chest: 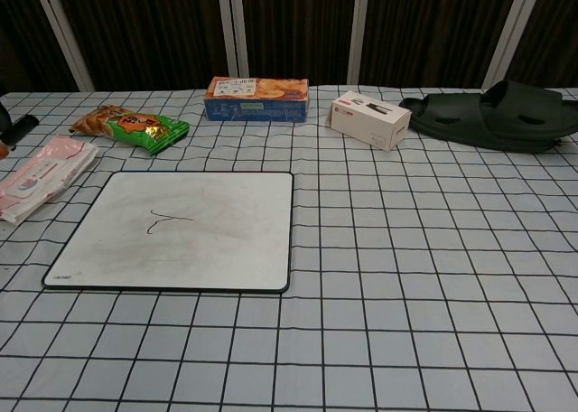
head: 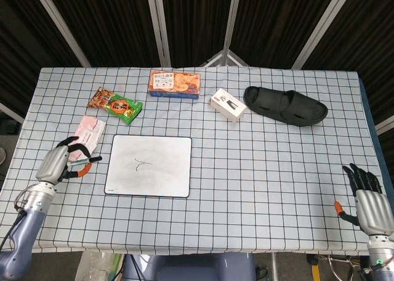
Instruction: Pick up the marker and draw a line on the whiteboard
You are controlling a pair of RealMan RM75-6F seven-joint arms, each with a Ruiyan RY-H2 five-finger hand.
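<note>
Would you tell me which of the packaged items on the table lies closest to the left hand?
The pink packet, lying just beyond the left hand and left of the whiteboard; the green snack bag and biscuit box sit farther back.

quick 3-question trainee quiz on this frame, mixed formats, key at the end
1. True or false: the left hand holds the marker off to the left of the whiteboard, not over it.
2. What already shows on the whiteboard? A) nothing B) a short dark mark C) a full grid
3. Fill in: the black slipper lies on the far ______ part of the table, beyond the small white box.

Key: 1 true. 2 B, a short mark left of the board's centre. 3 right. The right hand rests open at the near right edge, holding nothing.
</note>
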